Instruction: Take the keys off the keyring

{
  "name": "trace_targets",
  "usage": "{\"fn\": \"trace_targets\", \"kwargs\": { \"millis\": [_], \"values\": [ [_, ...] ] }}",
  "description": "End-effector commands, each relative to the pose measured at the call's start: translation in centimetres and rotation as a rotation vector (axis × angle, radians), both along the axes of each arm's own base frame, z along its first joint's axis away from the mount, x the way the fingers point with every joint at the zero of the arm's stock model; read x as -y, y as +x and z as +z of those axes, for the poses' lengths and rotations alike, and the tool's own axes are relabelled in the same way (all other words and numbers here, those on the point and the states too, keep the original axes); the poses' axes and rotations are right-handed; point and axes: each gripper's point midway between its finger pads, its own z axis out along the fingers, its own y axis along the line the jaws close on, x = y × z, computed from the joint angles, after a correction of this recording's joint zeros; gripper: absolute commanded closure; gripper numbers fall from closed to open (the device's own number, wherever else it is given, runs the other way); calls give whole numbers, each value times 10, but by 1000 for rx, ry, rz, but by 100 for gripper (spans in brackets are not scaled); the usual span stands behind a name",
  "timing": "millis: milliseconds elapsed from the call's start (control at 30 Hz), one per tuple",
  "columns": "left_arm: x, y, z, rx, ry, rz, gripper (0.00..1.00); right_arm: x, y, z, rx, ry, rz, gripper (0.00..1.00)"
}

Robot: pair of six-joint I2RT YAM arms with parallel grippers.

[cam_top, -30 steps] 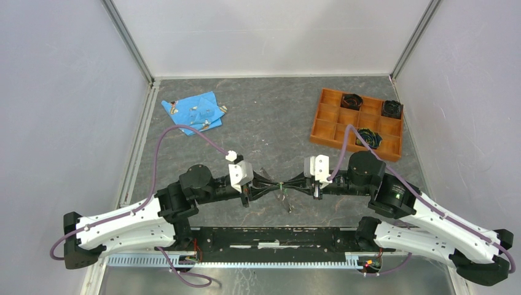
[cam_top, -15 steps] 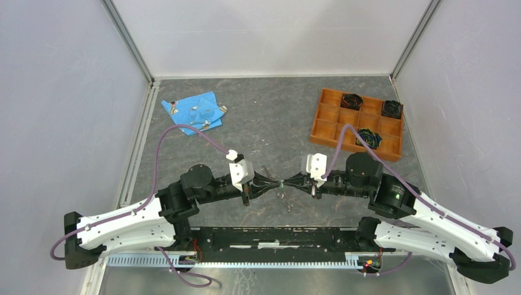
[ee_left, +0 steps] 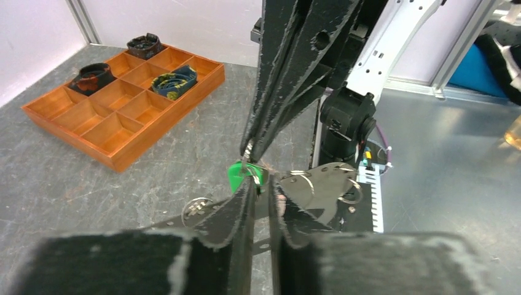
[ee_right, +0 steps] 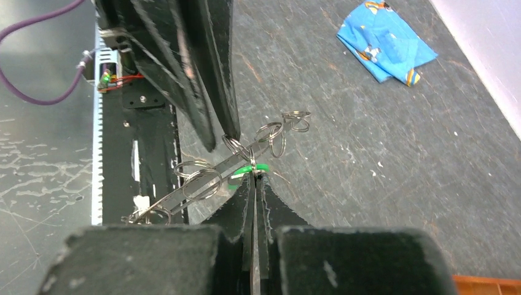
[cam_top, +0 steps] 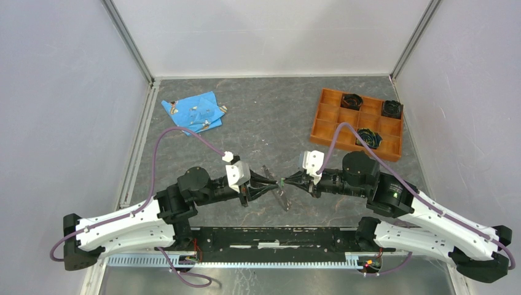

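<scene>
The keyring (cam_top: 281, 195) is a flat grey metal strip held tilted above the table between both grippers. It carries several small split rings and a green piece. My left gripper (cam_top: 274, 182) is just opening at the keyring's plate (ee_left: 322, 193); its fingertips (ee_right: 222, 134) meet the strip from above in the right wrist view. My right gripper (cam_top: 285, 181) is shut on a thin metal ring by the green piece. The green piece (ee_right: 242, 173) shows just past the tips. The keyring appears edge-on as a strip (ee_right: 196, 184).
An orange compartment tray (cam_top: 325, 126) with dark coiled items stands at the back right, also in the left wrist view (ee_left: 61, 123). A blue cloth (cam_top: 193, 110) with a printed pattern lies at the back left. The black base rail (cam_top: 276, 236) runs along the near edge.
Both grippers have shifted slightly left and away from the bases. The keyring still hangs tilted between them.
</scene>
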Motion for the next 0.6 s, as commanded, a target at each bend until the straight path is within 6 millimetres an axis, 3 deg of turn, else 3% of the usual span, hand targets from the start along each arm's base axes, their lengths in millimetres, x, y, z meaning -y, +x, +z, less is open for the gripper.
{"fn": "trace_targets", "kwargs": {
  "millis": [0,100,567],
  "values": [
    [-3,-5,29,43,-86,-17,74,8,14,22,63,13,-67,99],
    [-3,-3,28,42,-84,-9,68,5,14,30,77,18,-53,99],
    [5,10,19,26,-31,42,69,7,13,32,97,10,-44,99]
  ]
}}
